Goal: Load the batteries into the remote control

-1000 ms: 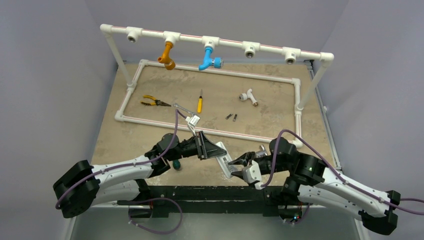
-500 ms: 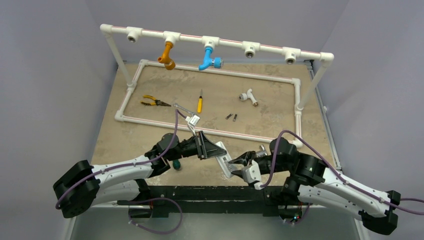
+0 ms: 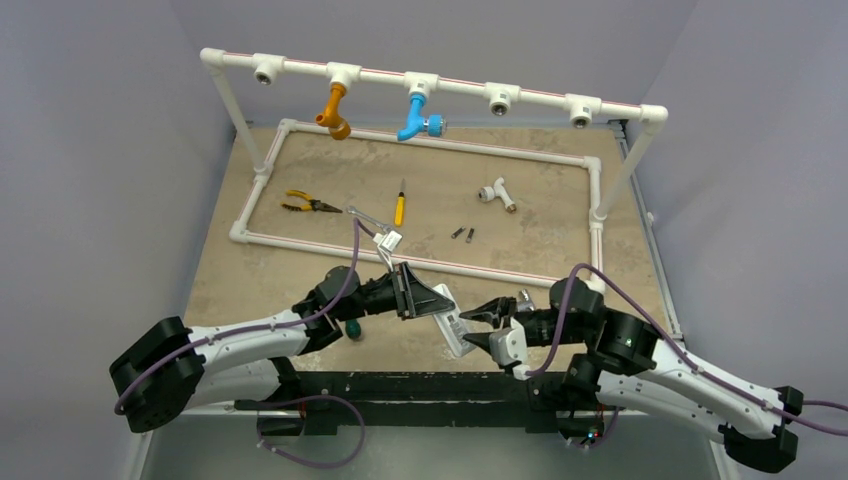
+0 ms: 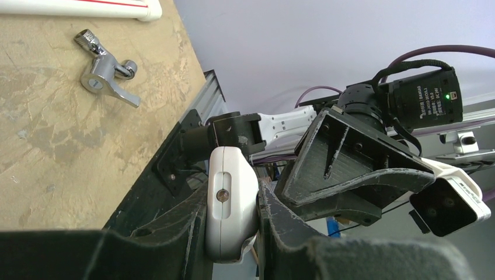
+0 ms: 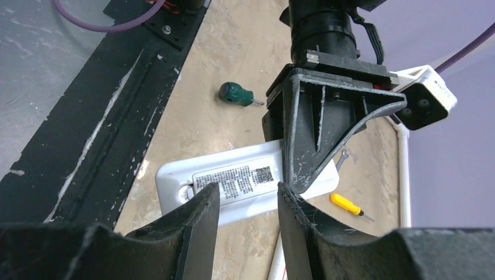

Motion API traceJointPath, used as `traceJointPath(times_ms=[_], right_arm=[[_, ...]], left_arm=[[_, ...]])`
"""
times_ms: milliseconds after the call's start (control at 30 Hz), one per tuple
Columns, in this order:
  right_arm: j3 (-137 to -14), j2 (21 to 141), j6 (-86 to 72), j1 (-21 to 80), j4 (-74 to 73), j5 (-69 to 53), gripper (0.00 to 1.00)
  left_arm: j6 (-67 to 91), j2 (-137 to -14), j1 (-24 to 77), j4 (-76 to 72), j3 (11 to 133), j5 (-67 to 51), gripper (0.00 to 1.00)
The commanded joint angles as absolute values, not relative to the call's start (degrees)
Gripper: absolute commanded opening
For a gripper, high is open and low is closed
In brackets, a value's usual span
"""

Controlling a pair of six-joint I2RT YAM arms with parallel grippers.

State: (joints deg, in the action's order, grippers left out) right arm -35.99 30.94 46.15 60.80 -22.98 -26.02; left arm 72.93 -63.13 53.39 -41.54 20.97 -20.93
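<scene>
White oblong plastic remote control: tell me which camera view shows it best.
Right wrist: the white oblong plastic remote control shows most of its labelled back. Left wrist shows only one clamped end; the top view shows it small.

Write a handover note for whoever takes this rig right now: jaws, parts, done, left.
Left gripper: jaws shut on the remote control, held off the table near the front edge.
Right gripper: jaws open, empty, close to the remote's free end, not gripping it.
Batteries: both lying on the table inside the pipe frame.
Done: remote picked up.
Left: fetch and load both batteries.
</scene>
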Motion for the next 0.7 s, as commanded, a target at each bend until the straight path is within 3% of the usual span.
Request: traceJointPath(times_ms=[0, 333, 667], right_arm=[[-35.42, 30.31, 46.52, 60.91, -19.28, -24.52, 0.4], [-37.09, 30.1, 46.54, 60.91, -24.25, -29.46, 0.46], [-37.44, 33.36, 46.75, 60.91, -25.7, -30.1, 0.46]], left_arm=[[73.74, -63.52, 53.53, -45.62, 21.99, -22.1, 0.0], [73.51, -63.68, 53.54, -45.53, 22.11, -22.12, 0.0], [73.77, -63.72, 53.53, -45.95, 21.96, -22.01, 0.0]])
